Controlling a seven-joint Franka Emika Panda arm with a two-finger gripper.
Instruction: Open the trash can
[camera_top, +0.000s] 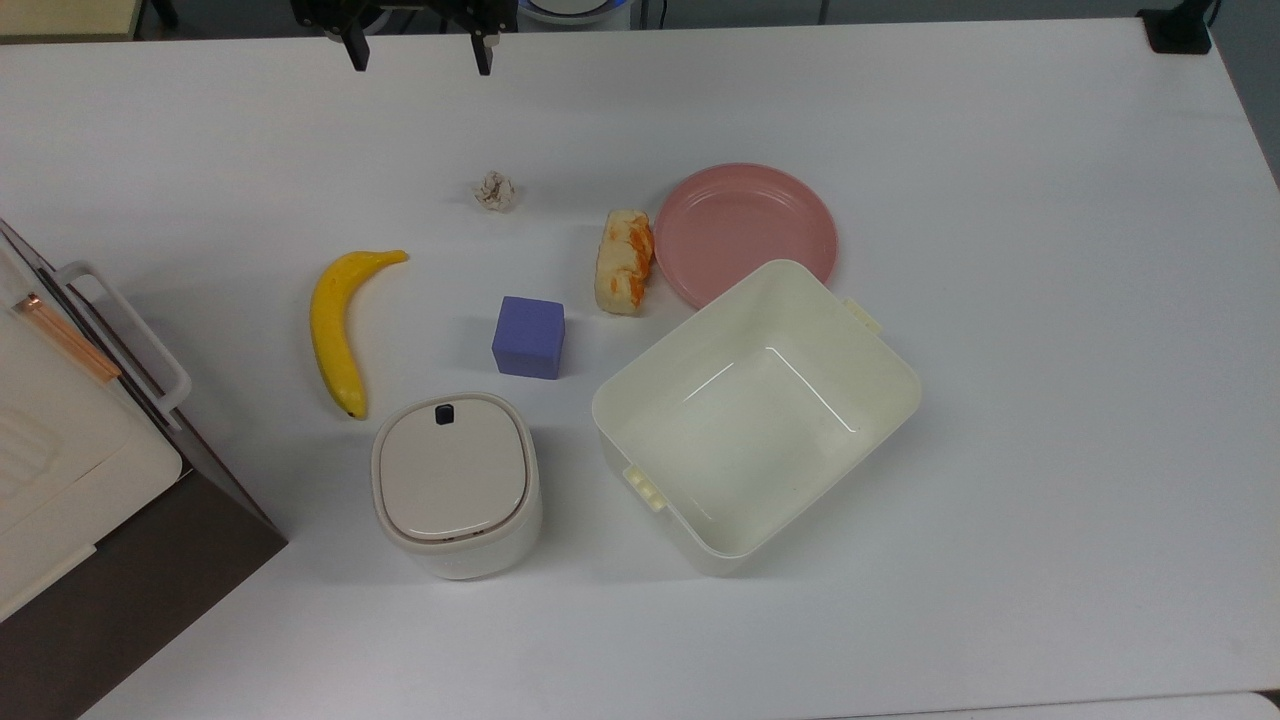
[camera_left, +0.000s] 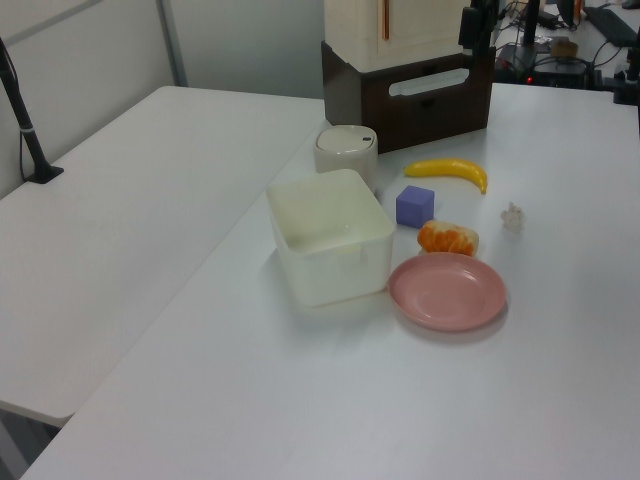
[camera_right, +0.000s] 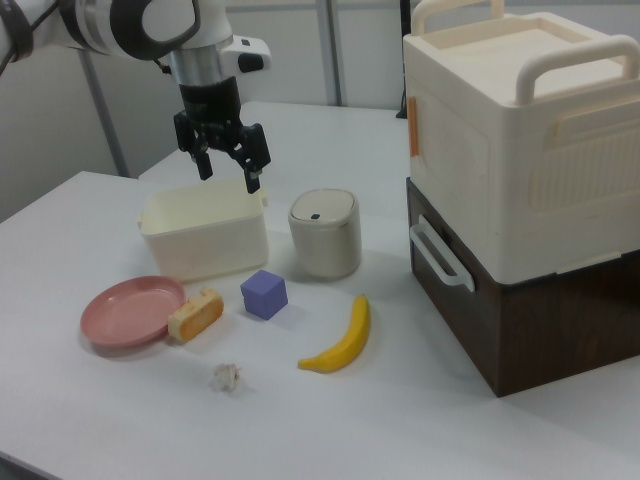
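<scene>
Nothing done yet: the trash can (camera_top: 456, 485) lid is shut, the claw (camera_top: 417, 58) spread empty at the desk's (camera_top: 1000, 200) far edge

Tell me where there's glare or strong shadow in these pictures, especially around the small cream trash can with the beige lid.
Top view: the small cream trash can with the flat beige lid shows no glare and casts a soft shadow; thin bright streaks glint inside the larger cream rectangular plastic tub. Right view: even light, faint shadows under the yellow banana.
</scene>
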